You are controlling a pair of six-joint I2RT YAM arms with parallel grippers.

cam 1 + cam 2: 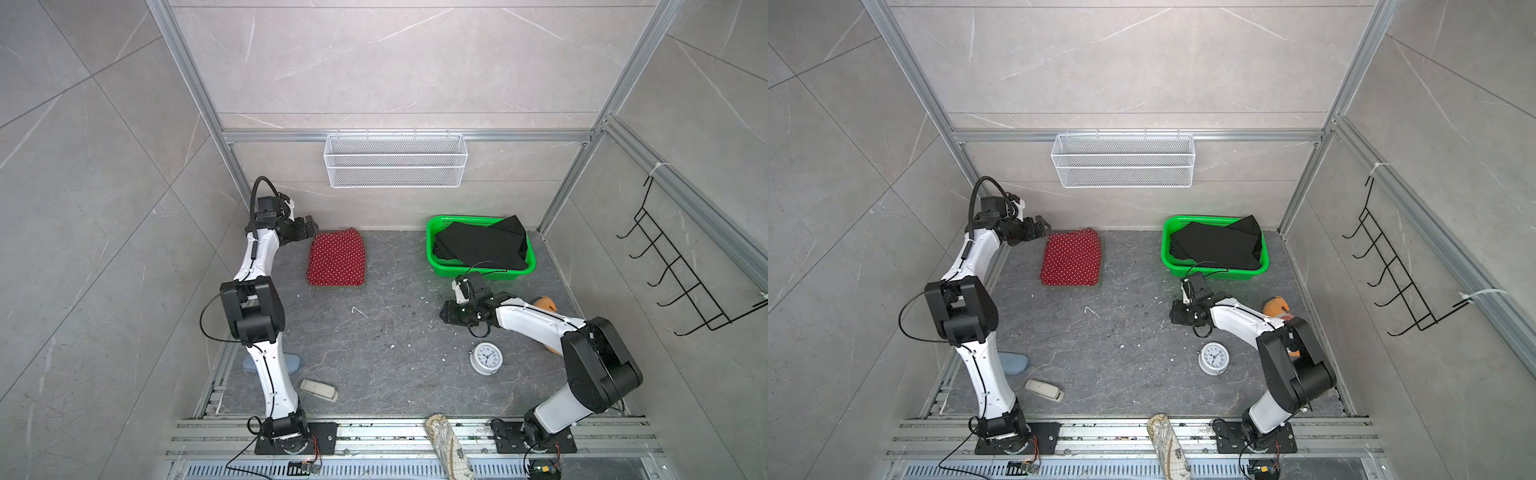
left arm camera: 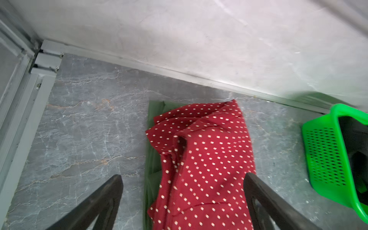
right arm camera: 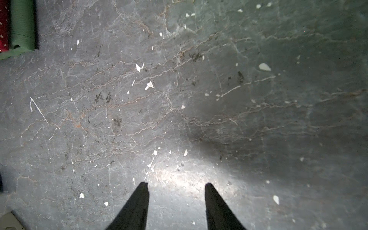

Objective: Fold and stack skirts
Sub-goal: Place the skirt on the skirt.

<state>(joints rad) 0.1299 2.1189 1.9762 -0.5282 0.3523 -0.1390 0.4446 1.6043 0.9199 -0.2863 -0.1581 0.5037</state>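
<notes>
A red skirt (image 1: 336,259) with white polka dots lies folded at the back left of the floor, also seen in a top view (image 1: 1073,259). In the left wrist view this red skirt (image 2: 203,159) rests on the olive green skirt (image 2: 153,169), which shows as a strip along one side. The black skirt (image 1: 482,245) lies in the green basket (image 1: 430,245). My left gripper (image 1: 313,226) hangs open just above the red skirt's far left corner (image 2: 183,176), holding nothing. My right gripper (image 1: 445,312) is open over bare floor (image 3: 176,184), in front of the basket.
A white alarm clock (image 1: 486,357) stands near the right arm, with an orange plush fish (image 1: 544,303) behind that arm. A white handset (image 1: 319,390) and a blue-grey pad (image 1: 291,363) lie front left. A beige patterned roll (image 1: 446,444) crosses the front rail. A wire basket (image 1: 395,160) hangs on the back wall.
</notes>
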